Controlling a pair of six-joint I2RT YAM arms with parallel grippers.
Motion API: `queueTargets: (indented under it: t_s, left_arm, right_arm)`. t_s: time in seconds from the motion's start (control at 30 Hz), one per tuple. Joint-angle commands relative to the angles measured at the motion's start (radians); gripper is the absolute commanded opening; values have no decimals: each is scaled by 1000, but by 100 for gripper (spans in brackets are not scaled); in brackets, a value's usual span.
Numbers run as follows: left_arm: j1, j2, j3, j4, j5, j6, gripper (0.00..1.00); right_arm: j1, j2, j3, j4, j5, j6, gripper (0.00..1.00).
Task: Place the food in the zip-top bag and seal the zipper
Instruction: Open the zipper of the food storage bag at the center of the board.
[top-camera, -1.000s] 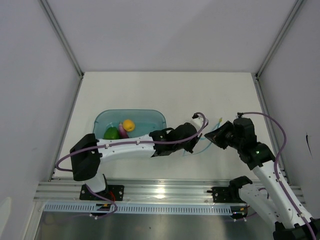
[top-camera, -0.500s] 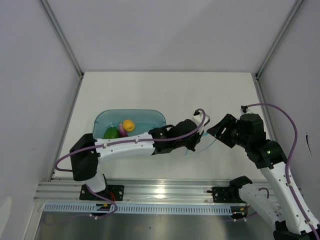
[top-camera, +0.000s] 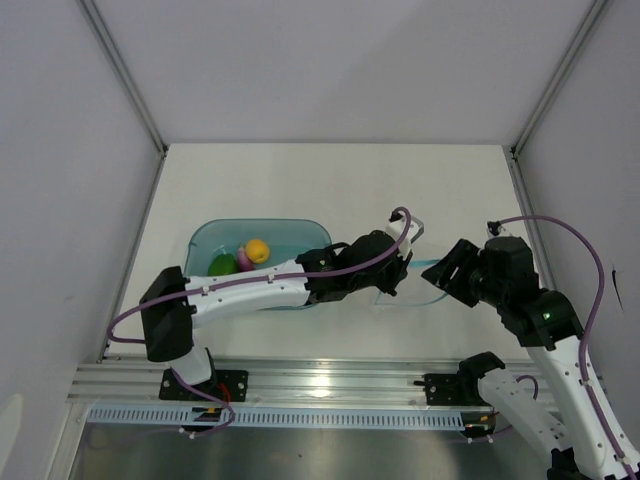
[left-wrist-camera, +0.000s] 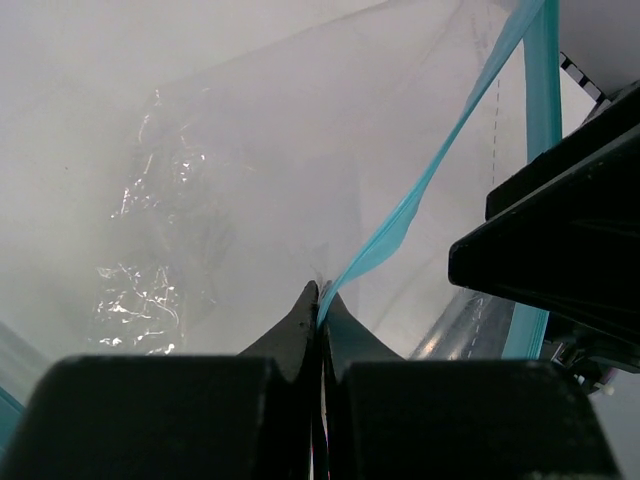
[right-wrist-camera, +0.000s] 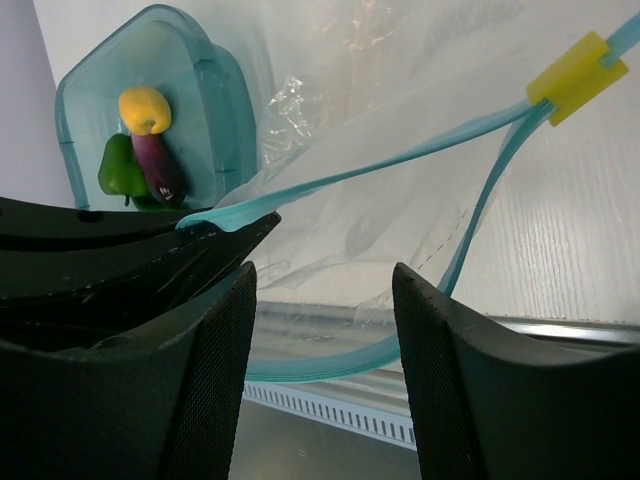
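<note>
A: Zipper lips are spreading: the right gripper is backing off rightward, jaws apart, while the left gripper is staying clamped on one lip.
B: So the zip-top bag is gaping between them, clear and crinkly, and the food is sitting in the tray just beside it

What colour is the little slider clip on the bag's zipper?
Yellow. The slider clip shows best in the right wrist view.
</note>
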Motion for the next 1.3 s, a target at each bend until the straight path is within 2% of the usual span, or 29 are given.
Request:
queueTargets:
  t_s: [0.0, 0.07, 0.17, 0.23, 0.4, 0.57, 0.77, 0.83, 0.87, 0.9, 1.07, 1.27]
  left_arm:
    - [6, 11, 45, 9, -3, -15, 1]
    - [6, 17, 45, 7, -9, -14, 1]
    - [6, 22, 44, 6, -16, -18, 1]
    - [6, 19, 38, 3, -23, -21, 0]
    - [6, -3, 42, 3, -32, -23, 1]
    - [4, -15, 41, 1, -29, -32, 1]
    - [0, -29, 35, 9, -21, -44, 1]
    - [0, -32, 35, 9, -20, -44, 0]
    - [0, -35, 35, 9, -21, -43, 1]
    - [0, -36, 35, 9, -23, -44, 1]
    - [0, -52, 35, 9, -27, -46, 1]
    - [0, -56, 67, 26, 13, -69, 1]
  right_arm:
    - [4, -26, 62, 16, -22, -6, 59]
    - [4, -52, 101, 22, -25, -7, 62]
    - [6, -69, 141, -48, 64, -10, 87]
    - [6, -82, 148, -83, 128, -23, 99]
    - [4, -109, 119, -71, 132, -26, 99]
    - [6, 20, 115, -98, 90, -39, 88]
    - [4, 42, 89, -15, 106, -27, 87]
    - [3, 83, 78, -5, 100, -29, 77]
    - [4, 95, 69, -2, 90, -27, 65]
    - [3, 108, 63, 1, 89, -29, 59]
    - [3, 132, 18, 19, 52, -21, 41]
    - [3, 144, 3, 39, 70, -46, 41]
